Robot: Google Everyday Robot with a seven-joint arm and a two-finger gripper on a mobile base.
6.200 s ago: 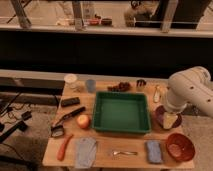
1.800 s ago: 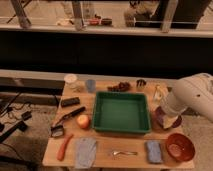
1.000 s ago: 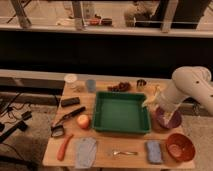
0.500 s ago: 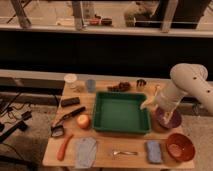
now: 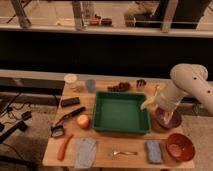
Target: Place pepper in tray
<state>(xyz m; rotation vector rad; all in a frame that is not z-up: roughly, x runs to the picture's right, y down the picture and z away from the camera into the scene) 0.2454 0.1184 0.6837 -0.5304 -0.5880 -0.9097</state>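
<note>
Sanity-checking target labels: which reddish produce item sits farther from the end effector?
The slender pepper at the near-left corner of the table; the round fruit lies beside the tray. The end effector hovers at the tray's right rim.

End effector (image 5: 148,105) low over the right half of a wooden worktop (image 5: 102,149). Behind it, a pale ledge (image 5: 30,76) below a dark wall (image 5: 100,52). Farther back and higher, grey posts (image 5: 77,12) in warm light. Far to its left, black cables (image 5: 12,120) on grey floor (image 5: 25,152).
</note>
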